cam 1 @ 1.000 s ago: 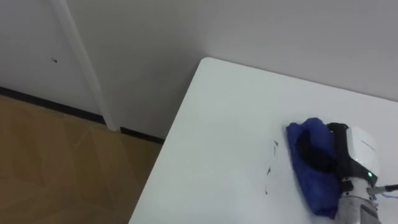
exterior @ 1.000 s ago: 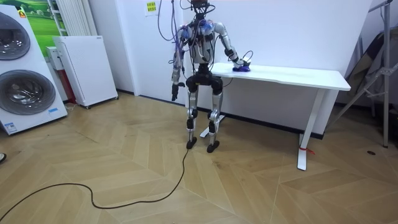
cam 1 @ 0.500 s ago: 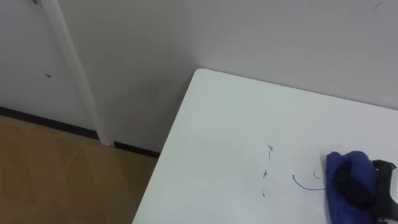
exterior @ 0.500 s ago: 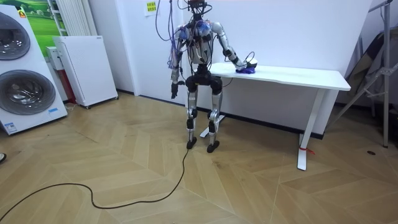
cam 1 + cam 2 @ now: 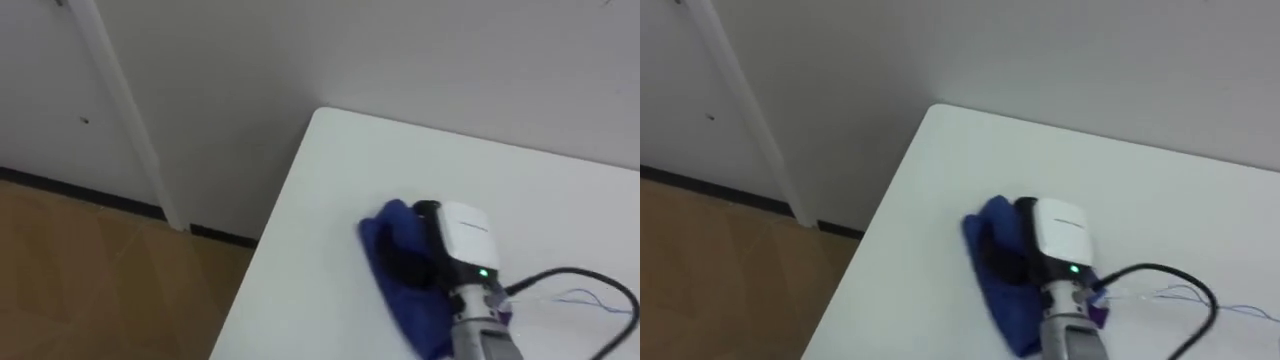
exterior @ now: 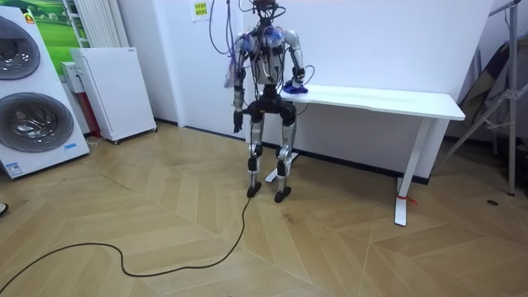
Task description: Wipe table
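Sliding back leftward across the table — right hand, fingers clenched on the blue cloth.

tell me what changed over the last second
The right hand, resting on the blue cloth, swept along the table to the robot's right, then back left. It is now near the table's left end. The robot stands where it was, and the left hand stays hanging at its side.
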Robot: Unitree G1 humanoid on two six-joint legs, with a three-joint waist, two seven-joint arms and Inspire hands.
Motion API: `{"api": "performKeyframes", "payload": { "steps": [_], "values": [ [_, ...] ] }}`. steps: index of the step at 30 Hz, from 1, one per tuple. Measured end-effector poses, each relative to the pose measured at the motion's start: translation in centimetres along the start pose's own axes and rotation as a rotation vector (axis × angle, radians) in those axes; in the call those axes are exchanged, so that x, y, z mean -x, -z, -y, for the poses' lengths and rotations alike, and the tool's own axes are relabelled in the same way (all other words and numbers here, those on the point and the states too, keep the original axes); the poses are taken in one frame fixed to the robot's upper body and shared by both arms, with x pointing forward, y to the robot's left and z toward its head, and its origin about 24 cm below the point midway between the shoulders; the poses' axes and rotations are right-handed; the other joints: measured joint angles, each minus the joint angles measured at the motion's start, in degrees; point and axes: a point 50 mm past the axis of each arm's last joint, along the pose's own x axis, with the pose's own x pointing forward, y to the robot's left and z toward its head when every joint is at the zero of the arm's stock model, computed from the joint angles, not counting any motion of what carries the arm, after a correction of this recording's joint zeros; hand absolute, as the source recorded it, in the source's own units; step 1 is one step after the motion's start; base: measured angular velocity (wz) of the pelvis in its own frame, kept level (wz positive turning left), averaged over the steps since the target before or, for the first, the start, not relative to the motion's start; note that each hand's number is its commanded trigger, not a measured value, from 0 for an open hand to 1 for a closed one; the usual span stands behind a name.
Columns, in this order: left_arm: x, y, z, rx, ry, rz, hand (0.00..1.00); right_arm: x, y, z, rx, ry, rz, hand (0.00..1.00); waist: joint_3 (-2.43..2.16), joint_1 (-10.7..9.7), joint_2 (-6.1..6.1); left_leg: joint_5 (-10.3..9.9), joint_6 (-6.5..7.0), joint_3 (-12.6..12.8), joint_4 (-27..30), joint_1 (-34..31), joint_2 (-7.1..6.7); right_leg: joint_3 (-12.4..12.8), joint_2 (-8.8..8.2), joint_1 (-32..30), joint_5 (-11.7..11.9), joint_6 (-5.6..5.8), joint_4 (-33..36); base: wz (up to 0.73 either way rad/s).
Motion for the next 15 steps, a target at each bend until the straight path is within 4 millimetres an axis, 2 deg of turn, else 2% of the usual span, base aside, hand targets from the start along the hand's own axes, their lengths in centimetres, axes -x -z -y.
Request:
{"api": "performKeyframes", "payload": {
  "steps": [1, 2, 6, 8, 9, 11, 13, 15],
  "values": [
    [0.1, 0.1, 0.0, 0.000, 0.001, -0.003, 0.00, -0.3, 0.0, 0.2, 0.000, 0.002, 0.009, 1.00, 0.24, -0.06, -0.08, 0.04, 0.01, -0.12, 0.10, -0.43, -0.05, -0.22, -0.06, -0.61, 0.03, -0.01, 0.02, 0.12],
    [0.1, 0.2, 0.1, 0.001, 0.003, -0.005, 0.00, -0.4, 0.0, 0.3, -0.001, 0.003, 0.011, 1.00, 0.26, -0.19, -0.11, 0.09, 0.03, -0.15, 0.23, -0.77, -0.05, -0.31, -0.08, -0.86, 0.10, -0.03, 0.03, 0.05],
    [0.3, 1.2, -0.1, 0.028, 0.000, -0.035, 0.00, 0.4, 1.3, 0.1, 0.003, 0.011, -0.013, 1.00, 0.12, -2.25, -0.23, 0.15, 0.12, -1.30, 0.90, -1.35, -0.42, -1.73, -0.63, -0.64, 0.03, 0.15, -0.28, 0.20],
    [0.3, 1.3, -0.7, 0.053, -0.020, -0.038, 0.00, 2.0, 3.5, 0.1, 0.004, 0.049, -0.088, 1.00, -0.34, -3.13, -0.52, 0.39, 0.41, -0.88, 0.85, -0.94, -0.84, -1.94, -1.02, 0.09, -0.40, 0.66, -0.25, 0.33],
    [0.3, 1.6, -0.8, 0.057, -0.027, -0.048, 0.00, 2.6, 4.1, 0.2, 0.007, 0.064, -0.113, 1.00, -0.38, -3.29, -0.47, 0.44, 0.51, -0.69, 0.85, -0.80, -0.94, -2.03, -1.17, 0.36, -0.44, 0.73, -0.30, 0.24],
    [0.4, 2.0, -1.9, 0.077, -0.067, -0.056, 0.00, 5.4, 7.1, 0.7, 0.004, 0.129, -0.250, 1.00, -0.78, -4.21, -1.03, 0.66, 0.90, -0.34, 0.84, -0.64, -1.51, -2.16, -1.84, 1.00, -0.68, 1.17, -0.19, 0.23],
    [0.6, 2.8, -2.6, 0.102, -0.105, -0.077, 0.00, 7.3, 9.2, 0.9, -0.012, 0.185, -0.367, 1.00, -0.87, -5.52, -1.39, 0.71, 1.10, 0.90, 0.66, -0.39, -1.66, -1.87, -2.07, 1.66, -0.82, 1.46, -0.23, 0.18],
    [0.7, 3.2, -3.1, 0.121, -0.131, -0.088, 0.00, 9.1, 11.0, 1.1, -0.044, 0.246, -0.498, 1.00, -0.89, -6.00, -1.49, 0.49, 1.44, 0.95, 0.55, 0.33, -1.83, -1.19, -2.14, 2.38, -0.97, 1.71, -0.18, 0.02]
  ]
}}
